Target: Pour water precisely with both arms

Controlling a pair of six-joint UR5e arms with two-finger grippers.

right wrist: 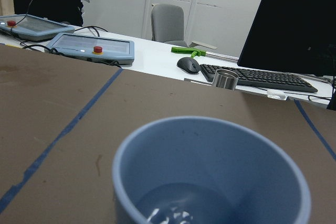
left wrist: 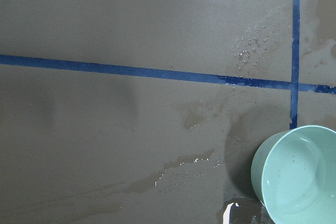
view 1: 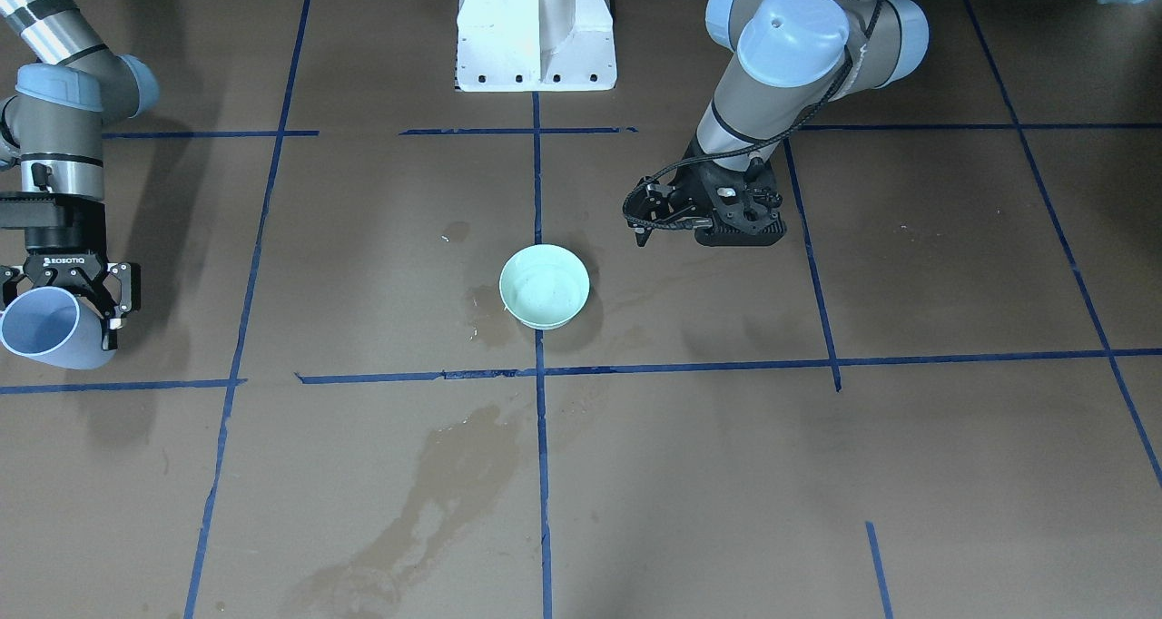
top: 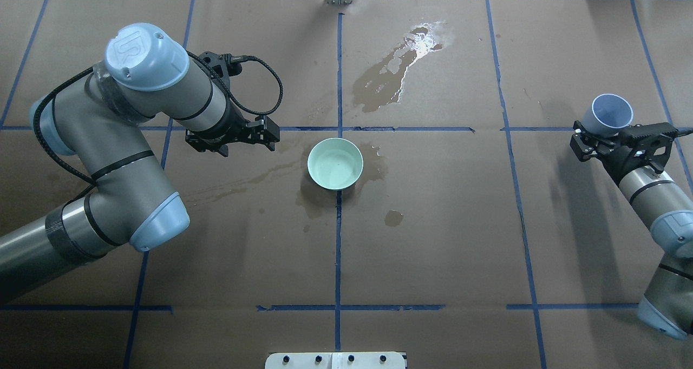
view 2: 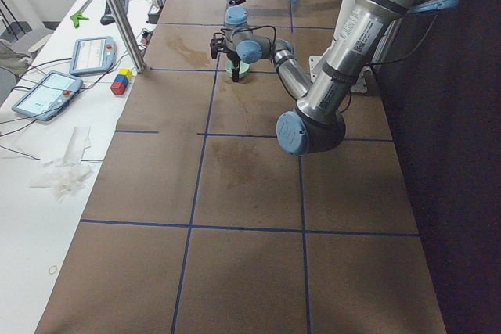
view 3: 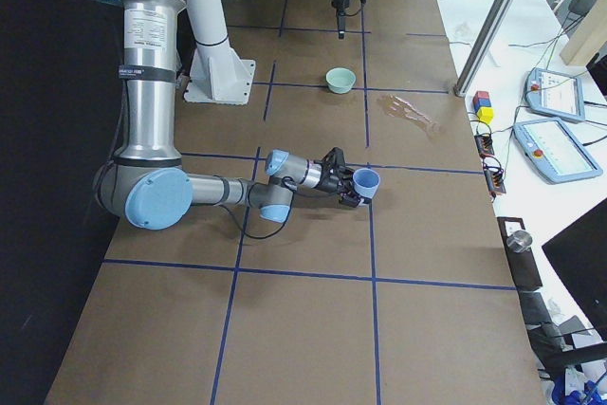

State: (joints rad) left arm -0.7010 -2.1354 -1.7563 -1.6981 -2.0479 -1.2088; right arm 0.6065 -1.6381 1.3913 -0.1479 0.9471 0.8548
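Right gripper (top: pixel 598 136), clamped on the cup (top: pixel 612 112) with the water (right wrist: pixel 173 211) at far right, should probably set it down there, away from the centre bowl (top: pixel 335 163), while the left gripper (top: pixel 268 132) looks open and empty just left of it.

Water (right wrist: pixel 173 211) in cup (right wrist: pixel 210 150) partly off-frame

table cover (top: pixel 433 223): matt brown paper, wet-stained. bowl (top: pixel 310 160): smooth, glossy mint. cup (right wrist: pixel 210 150): smooth matt blue plastic.
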